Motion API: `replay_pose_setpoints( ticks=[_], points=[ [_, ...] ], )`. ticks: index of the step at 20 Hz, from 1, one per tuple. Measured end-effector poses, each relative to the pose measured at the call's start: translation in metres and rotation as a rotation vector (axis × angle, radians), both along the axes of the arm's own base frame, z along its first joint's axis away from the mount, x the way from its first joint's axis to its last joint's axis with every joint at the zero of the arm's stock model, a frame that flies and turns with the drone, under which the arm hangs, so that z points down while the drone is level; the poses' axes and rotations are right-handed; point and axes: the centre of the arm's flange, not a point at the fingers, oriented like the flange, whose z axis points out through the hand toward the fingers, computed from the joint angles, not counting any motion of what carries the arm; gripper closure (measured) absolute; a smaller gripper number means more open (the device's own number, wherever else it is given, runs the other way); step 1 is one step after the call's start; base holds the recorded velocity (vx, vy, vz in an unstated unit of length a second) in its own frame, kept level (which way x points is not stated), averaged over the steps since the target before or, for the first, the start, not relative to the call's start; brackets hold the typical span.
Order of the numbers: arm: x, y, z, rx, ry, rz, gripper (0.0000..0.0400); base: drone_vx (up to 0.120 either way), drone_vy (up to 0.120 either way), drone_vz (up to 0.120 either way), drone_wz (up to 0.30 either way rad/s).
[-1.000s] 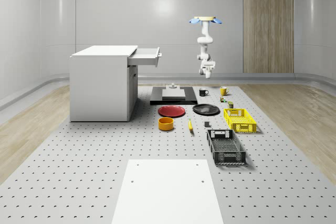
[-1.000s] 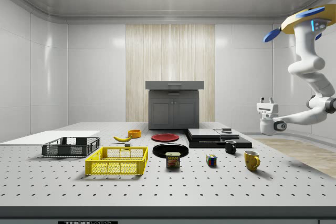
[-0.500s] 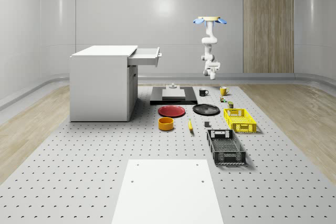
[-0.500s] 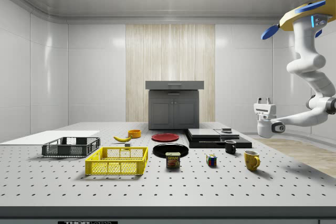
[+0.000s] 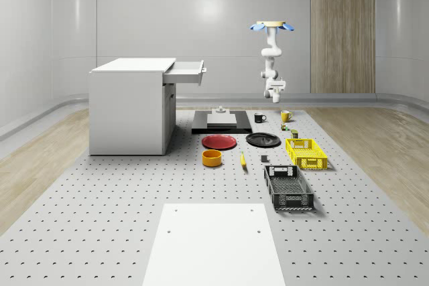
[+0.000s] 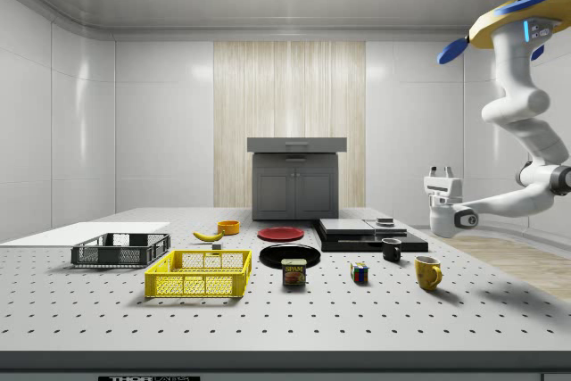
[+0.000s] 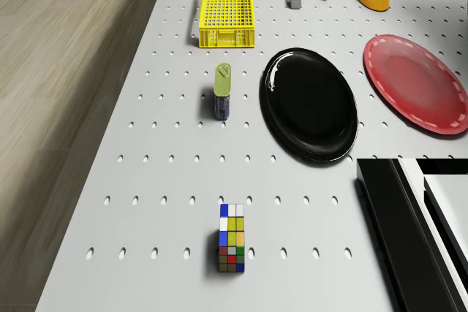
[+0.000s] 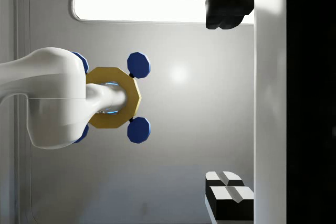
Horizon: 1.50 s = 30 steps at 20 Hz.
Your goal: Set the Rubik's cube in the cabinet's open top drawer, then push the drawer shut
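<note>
One step is in hand, the approach: jaws (image 6: 439,169) empty and parted point upward, well above the Rubik's cube (image 7: 232,238), so they must turn down and descend.

Drone (image 5: 272,26) drifted toward the whole-scene view's right and slightly nearer its camera, hovering high over the table's far end. Gripper (image 6: 439,171) moved with it, fingertips pointing up, shifting toward the side view's left, closer above the yellow mug (image 6: 427,272).
</note>
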Motion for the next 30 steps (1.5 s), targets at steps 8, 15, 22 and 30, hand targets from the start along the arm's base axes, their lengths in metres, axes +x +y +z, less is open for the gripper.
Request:
replay_pose_setpoints(
  ticks=[8, 15, 22, 30],
  points=[
    [-0.001, 0.001, 0.0, -0.013, -0.006, 0.0, 0.0, 0.12, 0.0, 0.0, 0.0],
    [-0.001, 0.005, 0.0, -0.051, -0.011, -0.001, 0.0, 0.12, 0.0, 0.0, 0.0],
    [-0.002, 0.018, -0.002, -0.177, -0.017, -0.004, 0.0, 0.12, 0.0, -0.011, 0.0],
    [-0.001, 0.062, -0.023, -0.675, -0.021, -0.015, 0.0, 0.12, 0.0, -0.06, 0.0]
  ],
)
